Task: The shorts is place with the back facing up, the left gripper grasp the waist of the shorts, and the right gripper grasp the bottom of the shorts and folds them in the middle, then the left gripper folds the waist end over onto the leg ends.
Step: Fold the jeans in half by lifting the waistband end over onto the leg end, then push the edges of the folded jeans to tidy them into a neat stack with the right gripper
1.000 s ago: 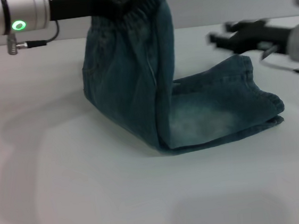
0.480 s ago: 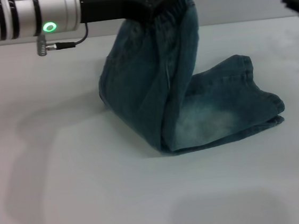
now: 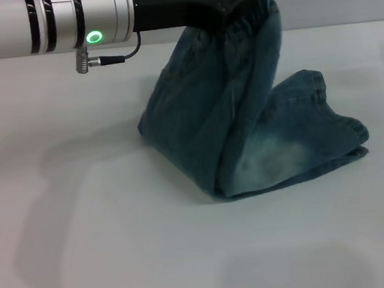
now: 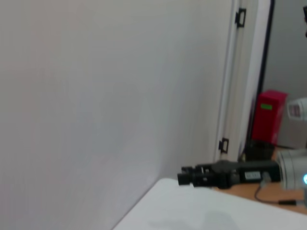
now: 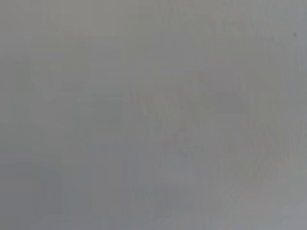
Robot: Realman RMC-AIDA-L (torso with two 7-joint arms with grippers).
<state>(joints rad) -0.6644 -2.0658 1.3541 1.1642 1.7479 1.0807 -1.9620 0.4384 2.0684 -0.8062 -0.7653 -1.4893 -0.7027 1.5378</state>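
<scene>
Denim shorts (image 3: 237, 118) under left gripper (image 3: 243, 4)

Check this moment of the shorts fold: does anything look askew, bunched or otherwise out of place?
Nothing stands out. The left gripper holds the waistband of the shorts lifted above the table, while the leg ends lie flat and roughly aligned on it. The right gripper is away from the cloth.

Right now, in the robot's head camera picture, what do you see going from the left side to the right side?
Silver left arm → its green light → left gripper holding up the shorts' waist → leg ends lying on the white table.
</scene>
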